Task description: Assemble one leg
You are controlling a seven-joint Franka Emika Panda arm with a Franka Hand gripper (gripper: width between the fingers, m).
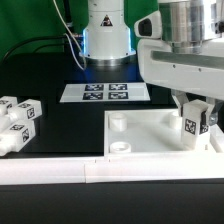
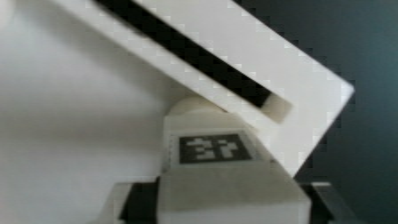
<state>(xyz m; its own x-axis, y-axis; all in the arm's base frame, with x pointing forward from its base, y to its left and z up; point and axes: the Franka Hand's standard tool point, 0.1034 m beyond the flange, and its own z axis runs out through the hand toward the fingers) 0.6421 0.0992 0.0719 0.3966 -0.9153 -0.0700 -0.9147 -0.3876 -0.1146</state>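
Claw [image 1: 195, 112] grips leg [image 1: 194, 122] upright over white panel [image 1: 150, 135].

The end effector [image 1: 196, 124] grips a leg [image 1: 194, 122] over the white panel [image 1: 150, 135]. More legs [image 1: 18, 122] sit on the black counter [image 1: 60, 125].

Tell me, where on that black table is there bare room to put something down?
The widest free patch of table lies between the marker board, the loose legs at the exterior view's left, and the white panel. It is crowded at the panel's right end, where the gripper holds a leg.
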